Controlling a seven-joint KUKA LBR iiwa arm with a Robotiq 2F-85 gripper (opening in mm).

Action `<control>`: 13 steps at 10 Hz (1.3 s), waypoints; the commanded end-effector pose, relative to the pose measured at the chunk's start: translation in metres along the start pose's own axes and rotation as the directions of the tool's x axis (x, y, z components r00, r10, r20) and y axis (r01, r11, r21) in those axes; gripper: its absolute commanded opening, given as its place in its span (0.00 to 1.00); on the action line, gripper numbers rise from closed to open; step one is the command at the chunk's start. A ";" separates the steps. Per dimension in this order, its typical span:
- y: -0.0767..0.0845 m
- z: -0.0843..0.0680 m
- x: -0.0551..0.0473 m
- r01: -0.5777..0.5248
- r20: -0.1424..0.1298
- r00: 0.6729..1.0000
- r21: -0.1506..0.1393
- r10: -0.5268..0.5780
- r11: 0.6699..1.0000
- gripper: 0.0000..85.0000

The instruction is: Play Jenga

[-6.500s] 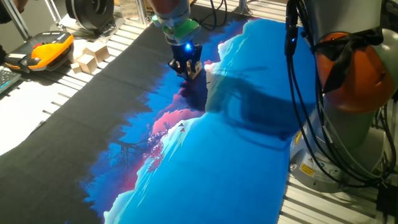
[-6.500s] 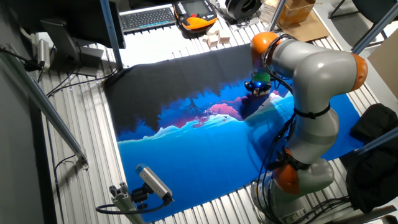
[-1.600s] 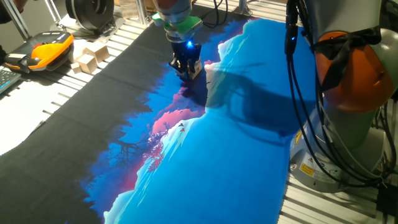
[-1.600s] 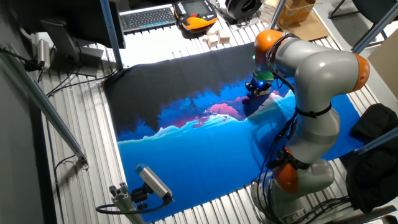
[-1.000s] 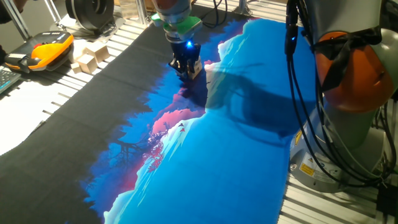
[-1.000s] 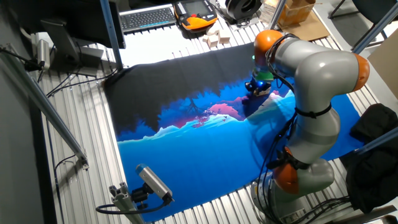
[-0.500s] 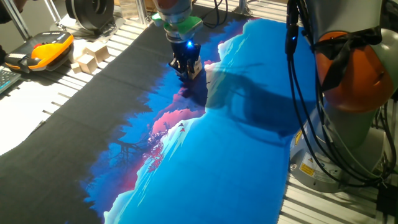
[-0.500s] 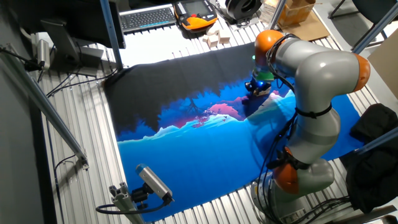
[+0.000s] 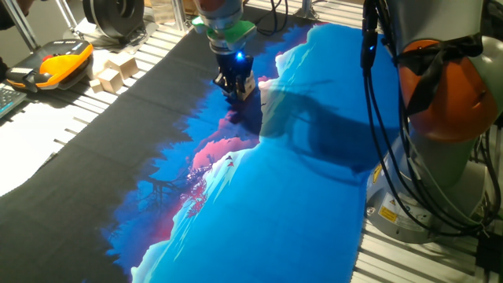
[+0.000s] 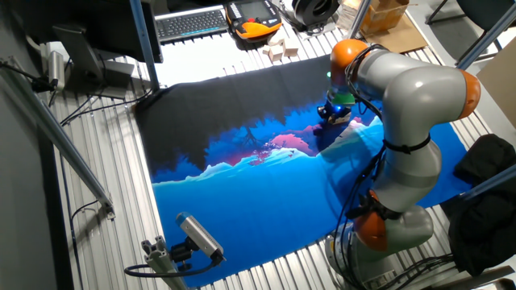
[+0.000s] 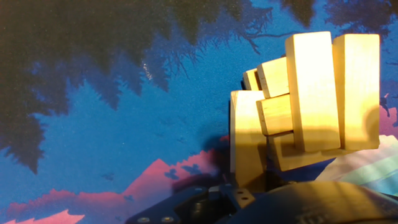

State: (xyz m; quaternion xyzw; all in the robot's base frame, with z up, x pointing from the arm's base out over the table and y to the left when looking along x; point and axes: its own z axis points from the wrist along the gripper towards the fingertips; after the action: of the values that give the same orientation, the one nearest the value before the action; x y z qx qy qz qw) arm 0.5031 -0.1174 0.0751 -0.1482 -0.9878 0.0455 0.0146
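Hand [image 9: 237,85] hovering at the Jenga [image 11: 311,99] tower
Its opening is hidden, probably narrow; a sideways nudge is risking toppling the layers.

A small Jenga [image 11: 305,99] tower of pale tan wooden blocks, stacked crosswise in a few layers with several blocks jutting out unevenly, stands on the blue and pink patterned cloth at the far side.

Two fixed cameras overlook the printed cloth [image 9: 259,196] from different angles; the hand camera looks down closely.
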 end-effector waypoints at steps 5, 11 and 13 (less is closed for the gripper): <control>0.002 0.001 0.000 0.000 0.004 1.000 -0.003 0.000 1.000 0.00; 0.006 -0.001 -0.001 -0.004 0.000 1.000 -0.006 0.004 1.000 0.00; 0.010 -0.002 -0.001 -0.009 0.000 1.000 -0.005 0.009 1.000 0.00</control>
State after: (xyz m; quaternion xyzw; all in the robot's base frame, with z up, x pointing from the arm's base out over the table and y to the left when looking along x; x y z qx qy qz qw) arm 0.5068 -0.1077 0.0768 -0.1533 -0.9871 0.0439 0.0138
